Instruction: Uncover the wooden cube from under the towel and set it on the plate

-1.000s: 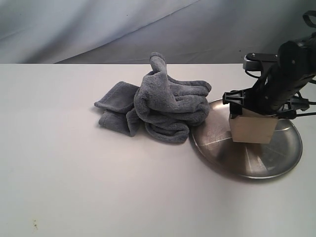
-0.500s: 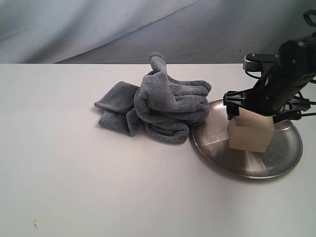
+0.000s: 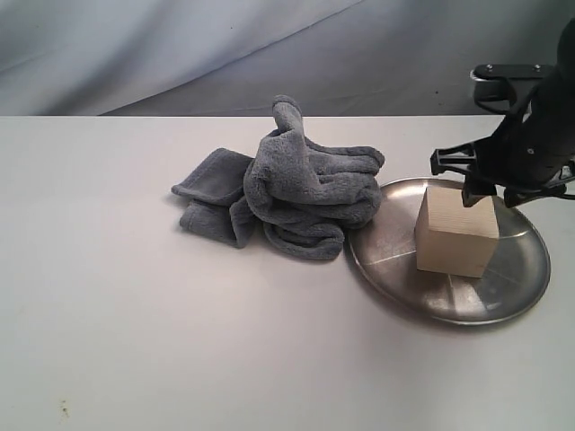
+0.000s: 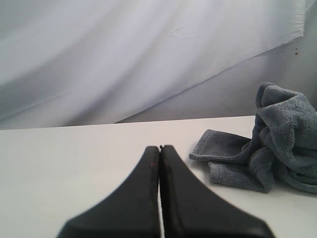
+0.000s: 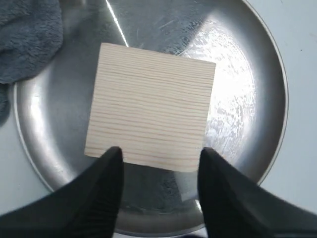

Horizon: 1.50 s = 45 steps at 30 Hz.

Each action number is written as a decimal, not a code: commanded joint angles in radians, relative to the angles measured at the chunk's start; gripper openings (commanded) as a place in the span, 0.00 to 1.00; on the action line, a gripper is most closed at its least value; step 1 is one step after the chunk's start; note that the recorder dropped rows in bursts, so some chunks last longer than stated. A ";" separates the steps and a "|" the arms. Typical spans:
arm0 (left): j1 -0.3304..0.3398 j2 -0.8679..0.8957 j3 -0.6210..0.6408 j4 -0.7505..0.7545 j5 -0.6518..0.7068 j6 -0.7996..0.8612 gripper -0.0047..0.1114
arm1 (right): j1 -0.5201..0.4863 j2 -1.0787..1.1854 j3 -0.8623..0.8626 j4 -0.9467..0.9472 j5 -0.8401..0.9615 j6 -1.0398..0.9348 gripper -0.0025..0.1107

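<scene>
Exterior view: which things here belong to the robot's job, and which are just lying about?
Job: wooden cube, plate, towel.
Just there: white table, grey backdrop cloth.

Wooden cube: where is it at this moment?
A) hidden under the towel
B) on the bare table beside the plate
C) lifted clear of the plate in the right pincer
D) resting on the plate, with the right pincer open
D: the wooden cube sits flat on the plate, and the right wrist view shows the right pincer open, its fingers spread and not clamping the cube.
</scene>
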<state>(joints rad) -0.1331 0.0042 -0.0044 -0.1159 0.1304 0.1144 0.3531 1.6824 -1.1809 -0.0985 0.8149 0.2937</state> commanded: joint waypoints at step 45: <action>-0.005 -0.004 0.004 -0.002 0.000 -0.003 0.04 | -0.166 -1.190 1.089 0.140 -0.874 -0.078 0.02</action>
<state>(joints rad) -0.1331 0.0042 -0.0044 -0.1159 0.1304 0.1144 0.2371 0.5468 -0.1321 0.0733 -0.0295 0.2401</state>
